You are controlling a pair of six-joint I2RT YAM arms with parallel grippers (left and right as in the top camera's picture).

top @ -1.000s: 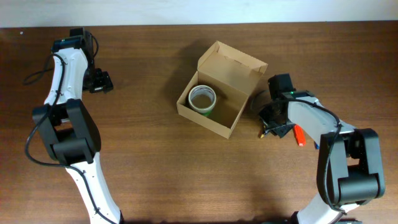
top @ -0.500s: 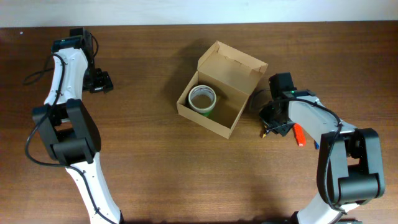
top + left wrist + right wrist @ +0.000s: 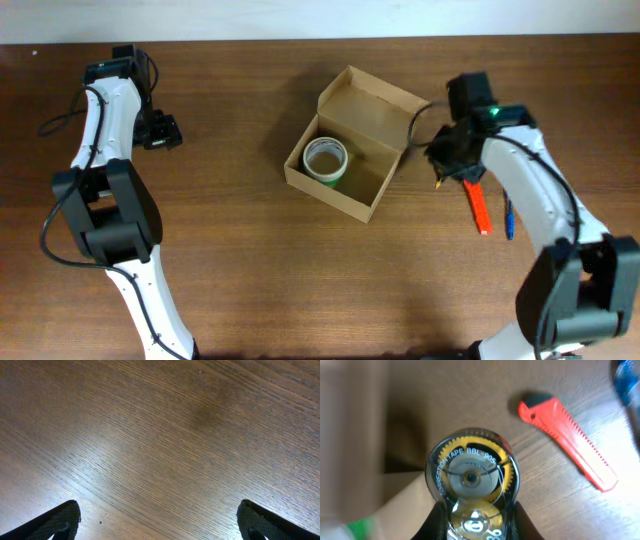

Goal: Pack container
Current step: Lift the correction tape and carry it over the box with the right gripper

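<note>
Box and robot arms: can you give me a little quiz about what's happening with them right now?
1. True or false: the lid of the cardboard box is shut.
2. What does the right gripper hold? A) a correction tape dispenser B) a red cutter C) a blue pen
3. Fill in: the tape roll sits ___ the cardboard box.
Key: 1 false, the lid is open; 2 A; 3 inside.

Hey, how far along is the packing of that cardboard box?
Done: one tape roll lies inside the open cardboard box. In hand: the right gripper is shut on a correction tape dispenser beside the box. Left: the red utility knife and blue pen lie on the table; the left gripper hangs open, empty.
</note>
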